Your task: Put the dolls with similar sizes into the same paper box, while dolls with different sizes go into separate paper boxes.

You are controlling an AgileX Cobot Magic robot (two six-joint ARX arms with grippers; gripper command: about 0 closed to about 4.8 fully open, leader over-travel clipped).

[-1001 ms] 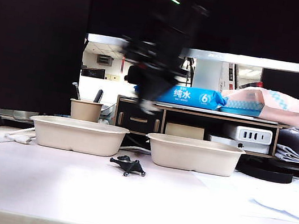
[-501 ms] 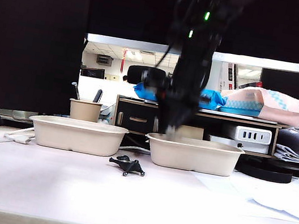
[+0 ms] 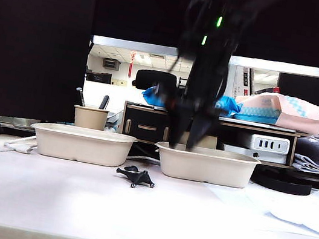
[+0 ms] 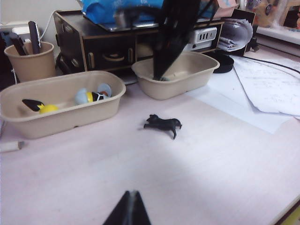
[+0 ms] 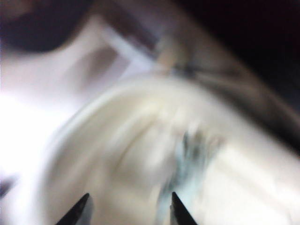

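Exterior view | right gripper (image 3: 183, 143) apart over right paper box (image 3: 206, 165) | cup (image 3: 90, 118) behind left paper box (image 3: 82, 144)

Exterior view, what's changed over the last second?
The right gripper swung from above the gap between the trays down into the right tray, and its jaws now stand apart over a blurred pale toy. The black creature, left tray and left gripper stayed put.

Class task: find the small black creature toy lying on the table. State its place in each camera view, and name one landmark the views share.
Exterior view: black creature on the table, in front of the gap between both paper boxes.
Left wrist view: black creature on the table, before the boxes.
Right wrist view: a dark blur on the table at the left edge, outside the box.
Shared landmark: right paper box, with the right gripper in it.
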